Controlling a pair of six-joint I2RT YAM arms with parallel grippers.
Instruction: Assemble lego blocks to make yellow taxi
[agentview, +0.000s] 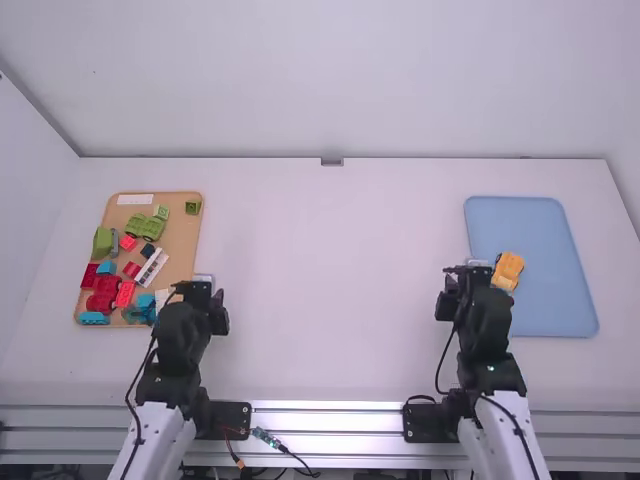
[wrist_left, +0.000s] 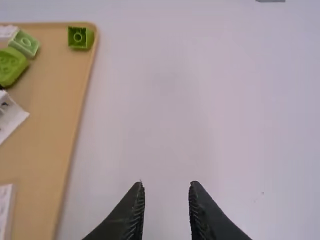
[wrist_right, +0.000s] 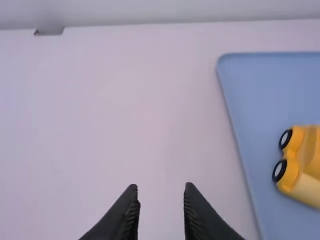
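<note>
My left gripper (agentview: 205, 292) is over the table just right of the wooden tray (agentview: 180, 232); in its wrist view the left gripper (wrist_left: 167, 186) stands open with nothing between its fingers. The right gripper (agentview: 462, 282), beside the left edge of the blue tray (agentview: 550, 300), is likewise open and holds nothing, as the right gripper (wrist_right: 161, 188) shows in its wrist view. A yellow-orange vehicle piece (agentview: 508, 270) lies in the blue tray near its left edge. Seen from the right wrist, this yellow piece (wrist_right: 307, 160) has two black wheels with white hubs facing the gripper's side.
The wooden tray holds several loose pieces, among them a green vehicle base (agentview: 146, 226), a red piece (agentview: 103, 295), blue blocks (agentview: 94, 318) and a white striped piece (agentview: 151, 266). A green block (wrist_left: 81, 38) sits at its far right corner. Bare table lies between the trays.
</note>
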